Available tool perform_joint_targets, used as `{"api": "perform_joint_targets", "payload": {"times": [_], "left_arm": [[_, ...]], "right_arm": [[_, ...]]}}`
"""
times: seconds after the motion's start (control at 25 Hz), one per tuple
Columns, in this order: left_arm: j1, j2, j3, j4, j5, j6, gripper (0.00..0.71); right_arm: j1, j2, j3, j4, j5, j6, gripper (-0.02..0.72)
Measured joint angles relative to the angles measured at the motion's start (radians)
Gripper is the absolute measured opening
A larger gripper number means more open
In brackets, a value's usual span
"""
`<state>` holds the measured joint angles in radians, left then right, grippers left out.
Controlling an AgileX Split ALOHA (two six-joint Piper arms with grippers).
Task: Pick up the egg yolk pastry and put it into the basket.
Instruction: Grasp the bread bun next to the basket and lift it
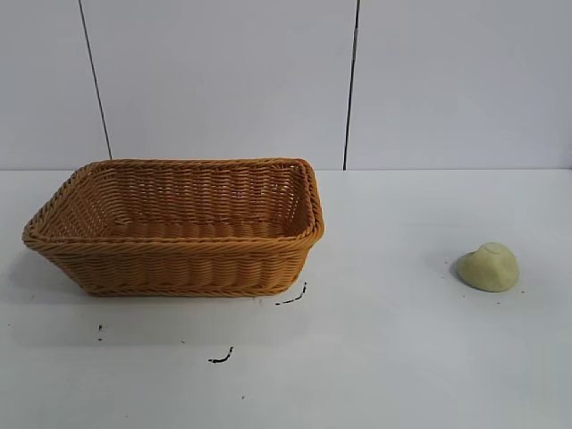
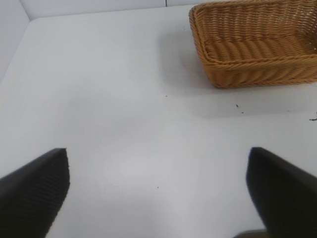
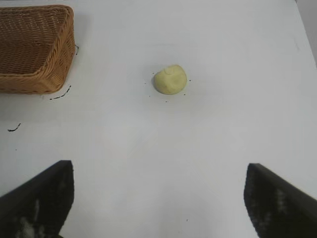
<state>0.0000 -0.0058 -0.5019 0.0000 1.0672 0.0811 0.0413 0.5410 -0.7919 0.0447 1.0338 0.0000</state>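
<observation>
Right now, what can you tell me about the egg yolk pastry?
The small pale yellow-cream, dome-shaped egg yolk pastry has a smooth matte surface with a faint crease across its top. It looks whole. It sits flat side down on the bare white table, out on the right arm's side, well apart from the orange-brown woven wicker basket. Tiny dark specks dot the table around it. Nothing but the table touches it; the right claw is open and short of it.

Basket (image 1: pixel 179 228) on the table (image 1: pixel 402 357) at left, egg yolk pastry (image 1: pixel 489 266) well apart at right
</observation>
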Motion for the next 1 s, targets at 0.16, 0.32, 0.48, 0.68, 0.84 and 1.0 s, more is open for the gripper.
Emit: {"api": "perform_joint_targets", "payload": {"times": [0.16, 0.32, 0.48, 0.68, 0.84, 1.0], "left_arm": [[0.0, 0.0, 0.0, 0.0, 0.0, 0.0, 0.697], [0.0, 0.0, 0.0, 0.0, 0.0, 0.0, 0.697], [0.0, 0.0, 0.0, 0.0, 0.0, 0.0, 0.697], [0.0, 0.0, 0.0, 0.0, 0.0, 0.0, 0.697], [0.0, 0.0, 0.0, 0.0, 0.0, 0.0, 0.697], [0.0, 0.0, 0.0, 0.0, 0.0, 0.0, 0.697]], "right_arm": [[0.0, 0.243, -0.139, 0.0, -0.001, 0.0, 0.668], [0.0, 0.474, -0.285, 0.0, -0.002, 0.0, 0.668], [0.0, 0.704, -0.425, 0.001, 0.005, 0.0, 0.668], [0.0, 0.978, -0.58, 0.001, 0.052, 0.0, 0.668], [0.0, 1.174, -0.671, 0.001, 0.062, -0.006, 0.668], [0.0, 1.335, -0.716, 0.001, 0.062, -0.006, 0.668]]}}
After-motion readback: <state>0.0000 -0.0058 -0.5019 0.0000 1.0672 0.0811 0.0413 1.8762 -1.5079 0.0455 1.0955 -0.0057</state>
